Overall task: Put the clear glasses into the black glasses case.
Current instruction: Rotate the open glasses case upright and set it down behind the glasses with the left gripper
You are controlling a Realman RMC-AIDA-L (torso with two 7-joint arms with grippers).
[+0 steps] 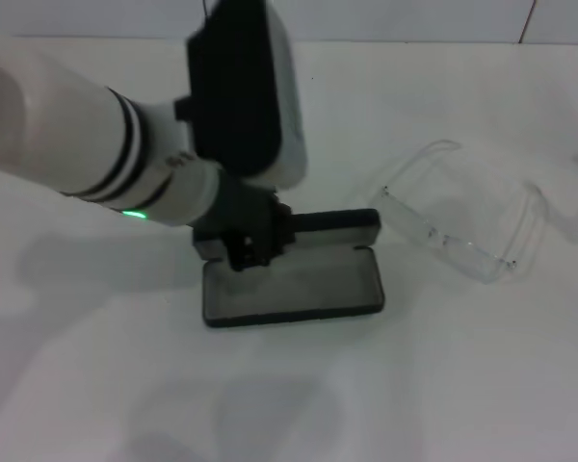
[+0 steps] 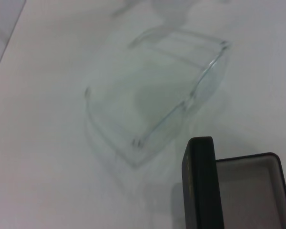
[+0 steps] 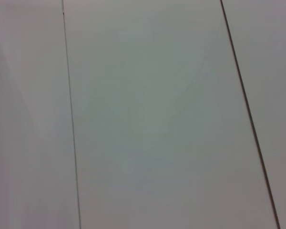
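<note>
The left gripper (image 1: 243, 245) is at the open black glasses case (image 1: 299, 289); I cannot tell how wide it is. The clear glasses (image 1: 462, 217) lie near, on the right.

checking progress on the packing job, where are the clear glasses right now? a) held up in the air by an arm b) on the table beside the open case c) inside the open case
b: the clear glasses lie on the white table beside the black glasses case, which is open and holds nothing.

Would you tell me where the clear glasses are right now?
In the head view, the clear glasses lie on the white table, right of the open black glasses case, apart from it.
</note>
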